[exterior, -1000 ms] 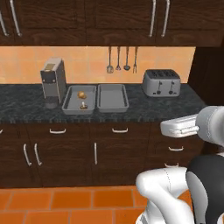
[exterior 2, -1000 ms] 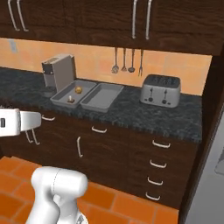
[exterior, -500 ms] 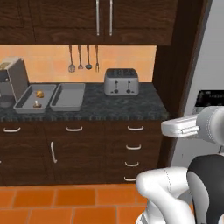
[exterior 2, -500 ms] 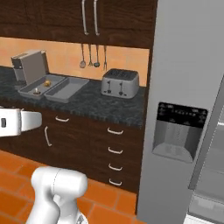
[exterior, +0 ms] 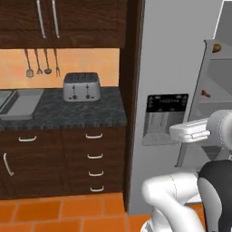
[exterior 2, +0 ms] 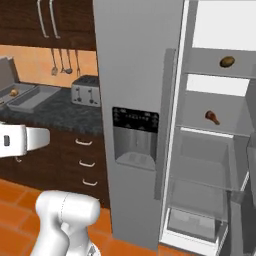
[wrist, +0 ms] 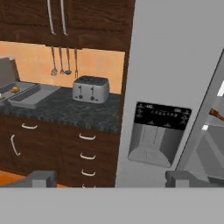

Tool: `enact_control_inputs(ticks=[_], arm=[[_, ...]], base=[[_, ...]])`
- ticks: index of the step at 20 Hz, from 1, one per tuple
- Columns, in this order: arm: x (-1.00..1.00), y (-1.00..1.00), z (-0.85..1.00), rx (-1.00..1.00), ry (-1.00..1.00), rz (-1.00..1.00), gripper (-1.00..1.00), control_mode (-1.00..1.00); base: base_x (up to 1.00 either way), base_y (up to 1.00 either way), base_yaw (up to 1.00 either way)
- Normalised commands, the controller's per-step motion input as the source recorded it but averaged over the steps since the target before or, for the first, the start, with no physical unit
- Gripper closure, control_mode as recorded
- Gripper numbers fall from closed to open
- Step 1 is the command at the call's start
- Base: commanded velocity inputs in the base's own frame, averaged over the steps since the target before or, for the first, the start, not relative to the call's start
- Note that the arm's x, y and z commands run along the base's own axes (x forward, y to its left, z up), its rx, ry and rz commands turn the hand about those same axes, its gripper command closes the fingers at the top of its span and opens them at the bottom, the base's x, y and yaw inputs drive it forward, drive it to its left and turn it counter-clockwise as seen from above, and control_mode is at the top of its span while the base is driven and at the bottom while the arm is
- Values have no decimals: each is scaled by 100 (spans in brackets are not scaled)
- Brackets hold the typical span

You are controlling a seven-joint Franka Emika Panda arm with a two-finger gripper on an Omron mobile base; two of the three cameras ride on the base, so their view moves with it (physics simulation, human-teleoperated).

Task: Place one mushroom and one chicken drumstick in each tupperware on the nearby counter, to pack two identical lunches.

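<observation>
Two grey tupperware trays lie side by side on the speckled counter [exterior 2: 60, 112]; the nearer tupperware [exterior 2: 31, 98] [wrist: 33, 95] [exterior: 20, 103] looks bare. The farther tupperware [exterior 2: 11, 93] holds a small golden-brown piece [wrist: 15, 89], too small to name. In the open fridge, a brown rounded mushroom [exterior 2: 227, 61] sits on an upper shelf. A chicken drumstick [exterior 2: 212, 117] [wrist: 216, 113] lies one shelf lower. My gripper [wrist: 111, 179] is open and holds nothing. It faces the fridge's shut left door, well away from both the food and the trays.
A grey toaster [exterior: 81, 86] stands on the counter's right end, beside the tall grey fridge with its dispenser panel [wrist: 159, 133]. Utensils [exterior: 43, 63] hang on the orange wall. Drawers with silver handles [exterior: 94, 156] sit under the counter. The fridge's right door [exterior 2: 240, 210] stands open.
The whole picture has slid left as the base moved right: the counter and trays went from centre to the left edge, and the fridge with its open side came into view. The jaws stay open.
</observation>
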Motion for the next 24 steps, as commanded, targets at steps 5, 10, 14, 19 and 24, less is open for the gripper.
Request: enact_control_inputs(ticks=[5, 10, 14, 19, 24], arm=[[0, 0, 0, 0, 0, 0, -100, 100], [0, 0, 0, 0, 0, 0, -100, 100], [0, 0, 0, 0, 0, 0, -100, 100], [0, 0, 0, 0, 0, 0, -100, 100], [0, 0, 0, 0, 0, 0, -100, 100]], base=[[45, -64, -25], [44, -53, -21], [5, -50, -28], [7, -30, -34], [7, -45, -24]])
